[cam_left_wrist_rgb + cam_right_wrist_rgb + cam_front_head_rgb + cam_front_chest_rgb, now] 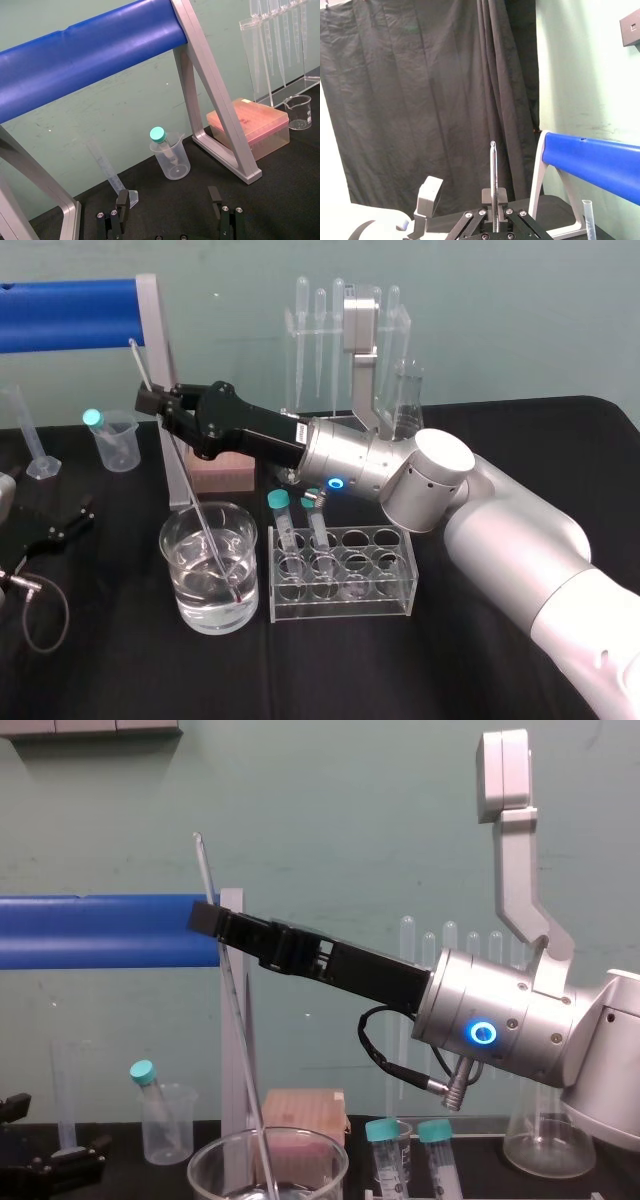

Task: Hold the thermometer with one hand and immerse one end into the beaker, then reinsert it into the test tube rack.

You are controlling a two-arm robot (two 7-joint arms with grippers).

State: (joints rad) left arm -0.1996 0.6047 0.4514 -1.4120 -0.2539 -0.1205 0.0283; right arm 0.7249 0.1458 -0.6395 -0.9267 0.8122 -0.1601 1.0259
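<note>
Thermometer (pixel 200 502) pinched tight in the right hand (pixel 155 400), tilted, top end poking above the fingers. Well left of the hand, the left gripper (pixel 168 196) is held above the table, fingers spread. Just below the hand, the beaker (pixel 185 585) holds water with the rod's lower end sunk in it. Test tube rack (pixel 400 580) sits right of the beaker, under the arm.

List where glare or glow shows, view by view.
Head view: highlights glint on the beaker rim and the water around the thermometer. Left wrist view: sheen streaks the blue bar beyond the open left claw. Chest view: a blue ring glows behind the right claw.
</note>
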